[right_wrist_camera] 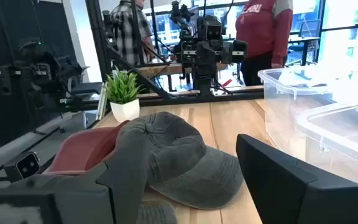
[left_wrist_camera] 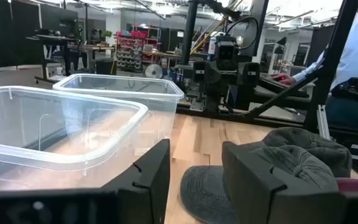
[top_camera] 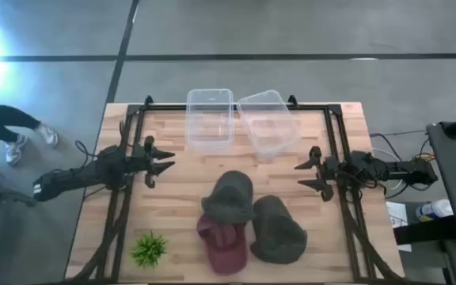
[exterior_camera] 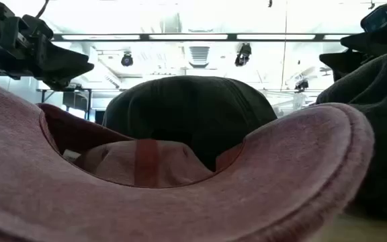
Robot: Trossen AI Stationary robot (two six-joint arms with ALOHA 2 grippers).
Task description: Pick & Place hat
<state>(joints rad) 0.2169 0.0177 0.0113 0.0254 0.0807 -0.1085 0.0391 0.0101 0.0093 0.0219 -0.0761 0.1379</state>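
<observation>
On the wooden table (top_camera: 339, 170), three hats sit untouched near the front edge, left gripper (top_camera: 163, 165) and right gripper (top_camera: 305, 174) both spread apart and waiting at the sides, so nothing's picked yet, and next I'd expect a reach to the grey hat (top_camera: 229, 195).

Fills most of the frame from very close: a maroon cap (exterior_camera: 294, 181), brim curving across the foreground, crown opening facing the camera with a lighter inner seam strip visible inside. Directly behind it rises the rounded crown of a dark grey cap (exterior_camera: 187, 111). At the right edge bulks another dark grey hat (exterior_camera: 375, 101). Upper left shows the left gripper (exterior_camera: 52, 64), dark against bright ceiling lights (exterior_camera: 180, 37).
</observation>
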